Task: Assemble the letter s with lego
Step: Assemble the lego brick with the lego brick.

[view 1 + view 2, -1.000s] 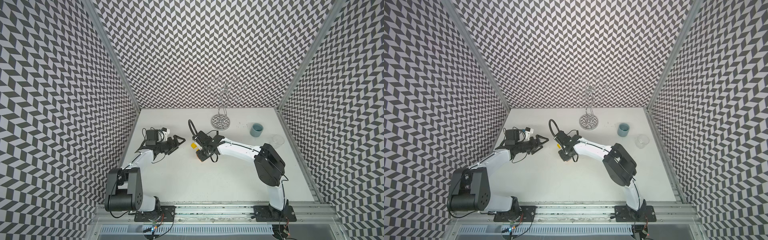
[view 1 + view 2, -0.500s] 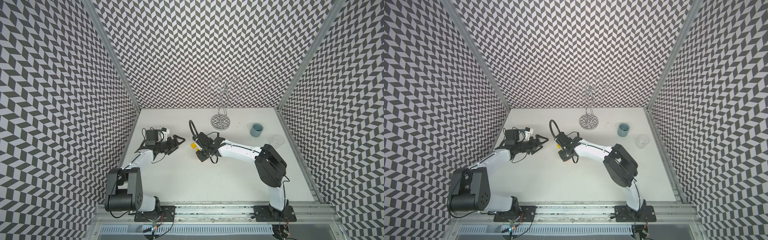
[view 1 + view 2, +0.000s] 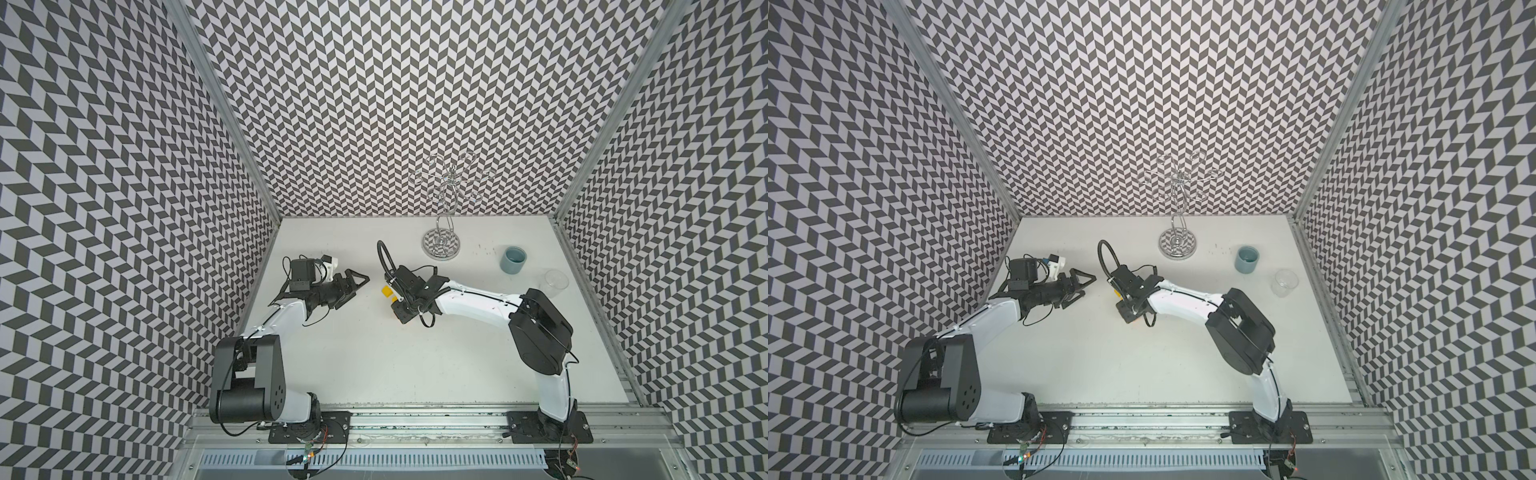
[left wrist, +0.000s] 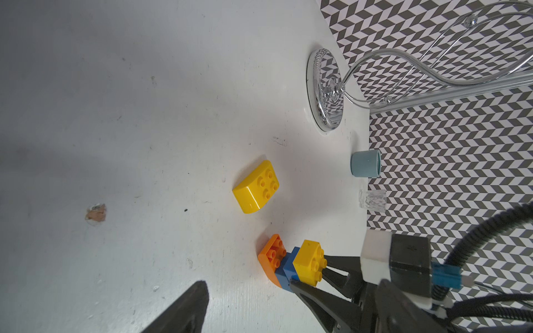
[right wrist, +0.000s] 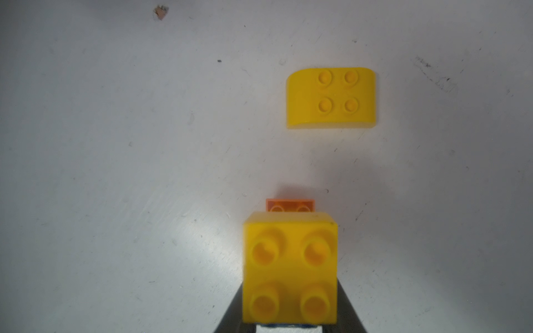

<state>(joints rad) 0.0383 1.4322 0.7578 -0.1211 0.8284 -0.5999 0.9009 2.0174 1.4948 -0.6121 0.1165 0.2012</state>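
In the right wrist view my right gripper (image 5: 290,288) is shut on a stack of joined lego, gripping near its yellow square brick (image 5: 290,271). An orange brick (image 5: 290,205) pokes out beyond the yellow one, close to the table. The left wrist view shows the same stack from the side: orange (image 4: 272,256), blue (image 4: 285,268), yellow (image 4: 310,263). A loose yellow curved brick (image 4: 256,187) lies flat just beyond it, and shows in a top view (image 3: 388,291). My left gripper (image 4: 247,284) is open and empty to the left of the stack, in both top views (image 3: 355,291) (image 3: 1081,291). The right gripper (image 3: 400,318) hides the stack from above.
A chrome wire stand (image 3: 442,245) is at the back centre. A grey-blue cup (image 3: 514,261) and a clear glass (image 3: 555,282) stand at the back right. Patterned walls close the table on three sides. A small chipped spot (image 4: 96,212) marks the tabletop.
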